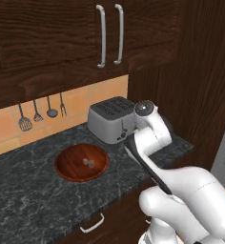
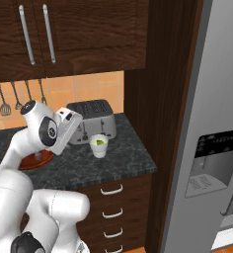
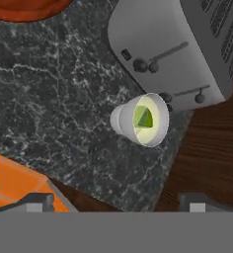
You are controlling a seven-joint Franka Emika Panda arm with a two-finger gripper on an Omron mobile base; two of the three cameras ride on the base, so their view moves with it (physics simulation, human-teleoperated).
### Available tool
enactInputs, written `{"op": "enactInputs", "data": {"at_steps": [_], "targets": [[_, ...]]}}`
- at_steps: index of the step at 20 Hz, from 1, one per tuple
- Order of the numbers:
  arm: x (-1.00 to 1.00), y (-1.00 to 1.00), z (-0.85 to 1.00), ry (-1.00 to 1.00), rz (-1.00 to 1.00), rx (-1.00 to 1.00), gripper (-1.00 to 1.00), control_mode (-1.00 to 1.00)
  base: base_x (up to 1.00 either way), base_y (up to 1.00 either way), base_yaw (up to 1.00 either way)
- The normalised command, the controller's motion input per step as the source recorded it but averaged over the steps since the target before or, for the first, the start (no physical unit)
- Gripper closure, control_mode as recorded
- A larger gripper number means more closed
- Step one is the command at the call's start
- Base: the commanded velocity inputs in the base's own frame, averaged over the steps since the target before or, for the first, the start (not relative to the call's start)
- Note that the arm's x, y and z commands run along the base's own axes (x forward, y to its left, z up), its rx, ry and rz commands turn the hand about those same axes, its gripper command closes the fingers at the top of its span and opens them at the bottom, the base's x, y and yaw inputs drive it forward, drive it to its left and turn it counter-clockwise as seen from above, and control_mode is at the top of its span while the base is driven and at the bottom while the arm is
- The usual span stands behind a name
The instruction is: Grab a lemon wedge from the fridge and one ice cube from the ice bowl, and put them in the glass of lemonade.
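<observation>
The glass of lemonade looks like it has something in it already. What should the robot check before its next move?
1. Lemon wedge in the glass of lemonade: ok, it sits in the liquid.
2. Glass upright on the counter: ok.
3. Ice cube in the glass: not ok, none visible.
4. Ice cubes available in the ice bowl: ok, pale cubes lie at its middle.
5. Claw open and empty: ok, nothing between its tips.
6. Toaster apart from the glass: ok, though close beside it.
</observation>
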Motion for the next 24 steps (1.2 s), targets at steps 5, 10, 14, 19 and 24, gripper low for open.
{"op": "enactInputs", "data": {"at_steps": [5,10,14,19,24], "targets": [[-0.04,0.02,-0.12,-0.16,-0.23,0.52,-1.00,-1.00,0.00,0.00,0.00],[-0.27,0.17,-0.01,-0.10,-0.21,0.48,-1.00,-1.00,0.00,0.00,0.00],[-0.39,0.37,-0.03,0.01,-0.21,0.45,-1.00,-1.00,0.00,0.00,0.00],[-0.28,0.55,-0.09,0.18,-0.16,0.33,-1.00,-1.00,0.00,0.00,0.00],[-0.13,0.59,-0.04,0.24,-0.01,0.05,-1.00,-1.00,0.00,0.00,0.00]]}}
